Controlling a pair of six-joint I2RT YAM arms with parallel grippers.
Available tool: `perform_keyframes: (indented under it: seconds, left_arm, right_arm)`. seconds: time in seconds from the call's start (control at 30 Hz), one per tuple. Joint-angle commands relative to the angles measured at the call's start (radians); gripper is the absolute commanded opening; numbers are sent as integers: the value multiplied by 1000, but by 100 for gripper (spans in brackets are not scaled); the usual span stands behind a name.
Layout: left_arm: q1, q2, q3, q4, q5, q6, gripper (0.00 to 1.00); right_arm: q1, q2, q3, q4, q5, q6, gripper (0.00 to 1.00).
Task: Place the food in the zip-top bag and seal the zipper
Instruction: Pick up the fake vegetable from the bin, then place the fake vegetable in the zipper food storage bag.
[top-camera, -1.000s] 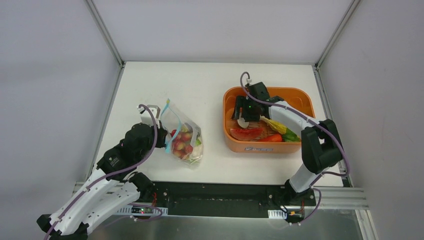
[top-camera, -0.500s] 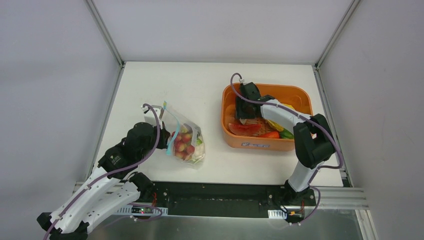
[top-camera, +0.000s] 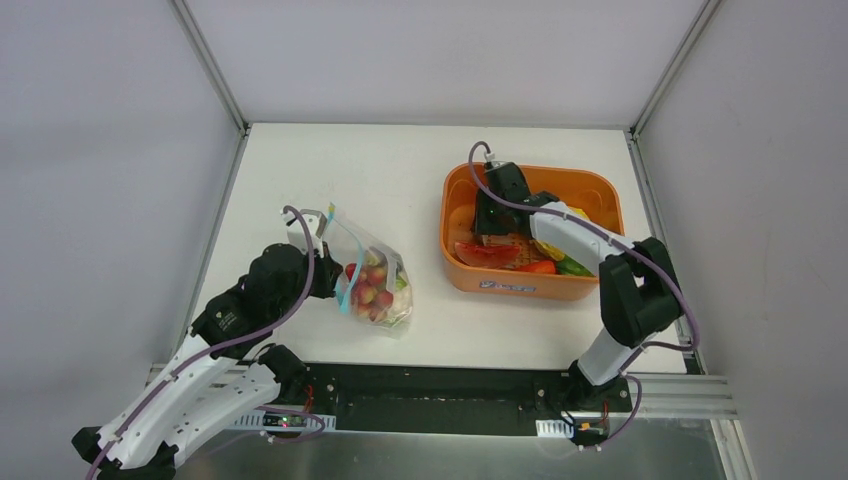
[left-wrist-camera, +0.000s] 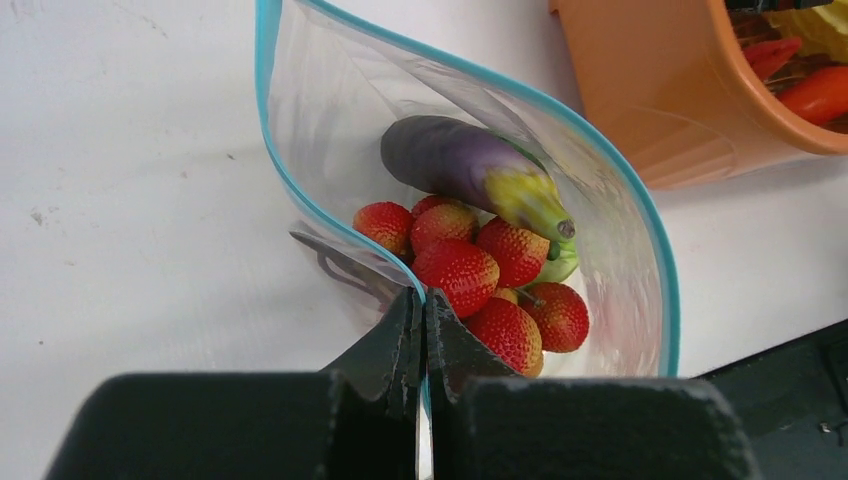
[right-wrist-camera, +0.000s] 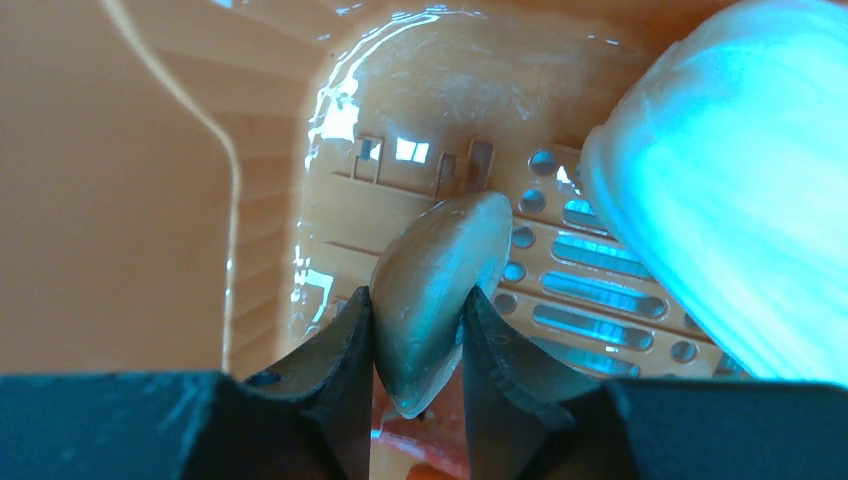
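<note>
Top external: white table (top-camera: 400, 165) between grey walls (top-camera: 95, 150) bears the zip-top bag (top-camera: 376, 276).

White table (top-camera: 400, 180) w/ grey walls (top-camera: 100, 150) — alu. frame posts (top-camera: 211, 70).

Ahead of your left gripper (left-wrist-camera: 421, 308): clear bag (left-wrist-camera: 330, 110), blue zipper (left-wrist-camera: 263, 100), red speckled strawberries (left-wrist-camera: 460, 272), purple eggplant (left-wrist-camera: 440, 155) with a yellow-green cap. In your right gripper (right-wrist-camera: 418, 305), black-fingered like the left: a pale grey-green piece (right-wrist-camera: 435, 265). Beyond it, orange tub (right-wrist-camera: 120, 180), floor patterned with slots.
</note>
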Motion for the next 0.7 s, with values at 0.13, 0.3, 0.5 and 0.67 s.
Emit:
perform_keyframes:
  seconds: [0.13,0.3,0.5,0.67]
  left_arm:
    - [10,3,81,-11,65,-40,0]
    - [10,6,111,4,79,-61,0]
    - [10,32,143,14,116,-91,0]
    - [10,55,161,40,149,-121,0]
  right_arm:
    - [3,-233,-51,52,-63,56,2]
    - [3,-345,-58,56,-129,87,2]
    - [14,-493,-59,113,-346,185,2]
    - [109,-560,-49,190,-484,259,3]
